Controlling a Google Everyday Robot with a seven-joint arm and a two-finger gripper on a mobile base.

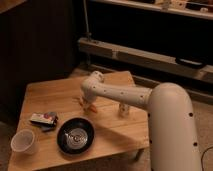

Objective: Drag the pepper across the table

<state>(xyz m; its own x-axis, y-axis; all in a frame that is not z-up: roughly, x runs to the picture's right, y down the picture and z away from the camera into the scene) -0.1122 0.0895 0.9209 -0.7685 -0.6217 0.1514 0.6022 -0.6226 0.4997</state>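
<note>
Camera view q: where's the pepper (92, 108) compared to the end effector (86, 102)? I can barely find it.

Reply: it's right at it, honestly. It's a little orange-red sliver lying on the light wooden worktop (47, 95), poking out on the camera side of the end effector, touching it or as good as. I can't tell if it's gripped, or whether the end effector is wide or narrow, because the fat white arm (125, 96) bends over and covers most of it. The black bowl (75, 135) sits near the end effector, closer to the camera. A dark packet (44, 119) and a white cup (25, 142) are further out that way. The bottle (123, 109) stands on the end effector's other side, its top hidden behind the arm. The arm's lower part runs off the frame.
</note>
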